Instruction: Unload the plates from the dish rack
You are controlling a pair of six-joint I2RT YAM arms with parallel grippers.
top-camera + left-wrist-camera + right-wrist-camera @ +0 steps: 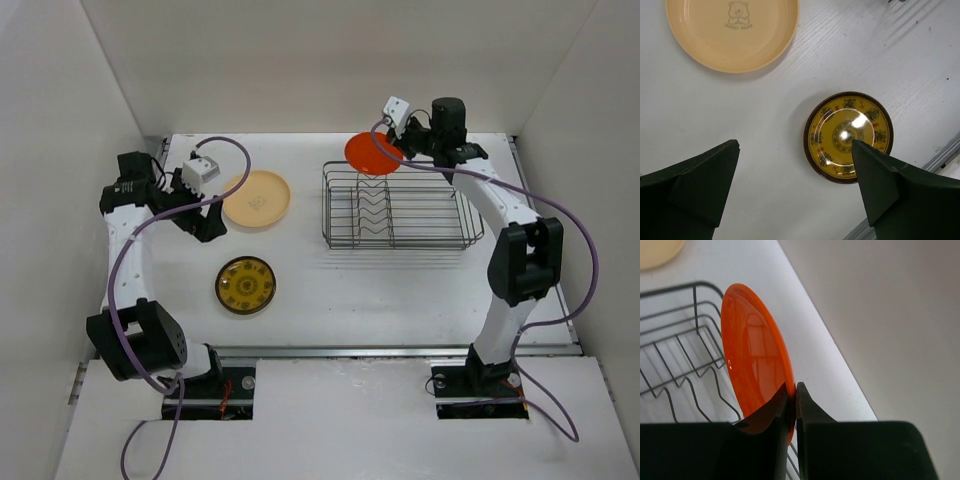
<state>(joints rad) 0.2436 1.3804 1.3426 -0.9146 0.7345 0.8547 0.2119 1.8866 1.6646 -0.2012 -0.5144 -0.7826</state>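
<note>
The right pincer [792, 405] is closed narrow on the rim of the orange-red plate [752, 355], one finger on each face. The plate stands on edge and rises straight out from the fingertips, its glossy face turned to the dish rack [675, 365]. The wire rack lies beside and below this pincer, its zigzag dividers bare. From the wrist view it is hard to say whether the plate's lower edge touches the rack's wires or hangs just free of them.

The left pincer [795, 145] is spread wide with nothing between its fingers, and it hangs above the white table [765, 125]. The yellow patterned plate [849, 136] lies flat below it, partly hidden by one fingertip. The peach bear-print plate [732, 30] lies flat farther ahead of the fingers, apart from the yellow one.
</note>
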